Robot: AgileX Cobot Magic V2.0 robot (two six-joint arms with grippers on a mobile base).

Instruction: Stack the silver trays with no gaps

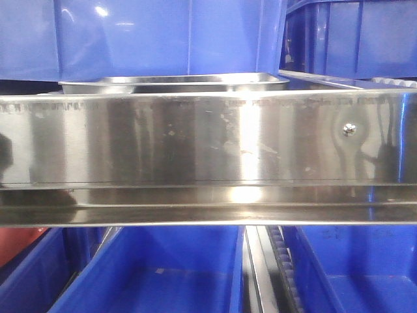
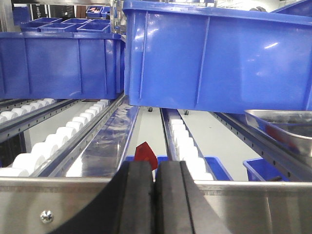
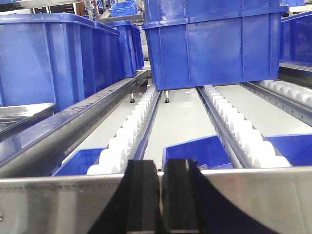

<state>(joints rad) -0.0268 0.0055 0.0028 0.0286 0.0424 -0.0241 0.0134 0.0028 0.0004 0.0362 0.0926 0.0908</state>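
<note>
Around me is a flow rack: sloping lanes of white rollers (image 2: 183, 139) between steel rails, with blue plastic bins (image 2: 214, 53) parked on the lanes and more on the level below. Across the front runs a broad steel shelf panel (image 1: 195, 137) held by a screw (image 1: 349, 129).

A silver tray (image 1: 176, 81) sits just behind that panel's top edge, under a blue bin, with only its out-turned rim and a strip of its inside showing. From my left wrist it lies off to the right, its rounded corner hanging over the lane. I cannot tell whether a second tray is nested in it.

My left gripper (image 2: 155, 168) is pressed together and holds nothing. My right gripper (image 3: 161, 165) is the same.

I judge the tray to be light, stiff and slick, prone to slipping in my pads and to jamming if it goes in tilted. I would pinch the flat rim midway along a long side and keep it level.
</note>
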